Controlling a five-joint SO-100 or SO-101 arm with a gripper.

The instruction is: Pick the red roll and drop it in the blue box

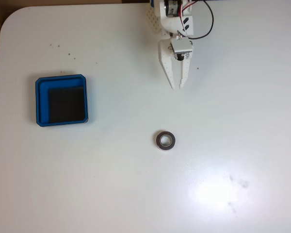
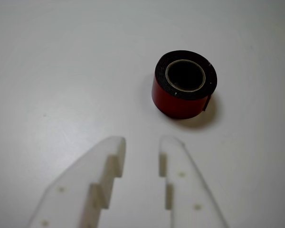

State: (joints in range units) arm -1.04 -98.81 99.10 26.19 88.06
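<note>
Red roll [image 1: 165, 140]: lies flat on the white surface [image 1: 136, 194], hollow core facing up, free of any grip. In the wrist view the red roll [image 2: 185, 85] shows a red outer side, a dark top face and a pale ring around the core.
Roll's place: in the fixed view, below the arm and well to the right of the box, a little lower than it.
Fingers [image 1: 177, 86]: in the fixed view, tips close together, pointing down the picture toward the roll, well apart from it. In the wrist view the white fingers [image 2: 140, 145] stand slightly parted with a narrow gap, holding nothing; the roll sits just beyond their tips, a little to the right.
Blue box [image 1: 61, 81]: on the surface at the left of the fixed view, blue walls, black floor, nothing inside.
Arm [image 1: 177, 19]: white, at the top edge of the fixed view, with red and black wires.
</note>
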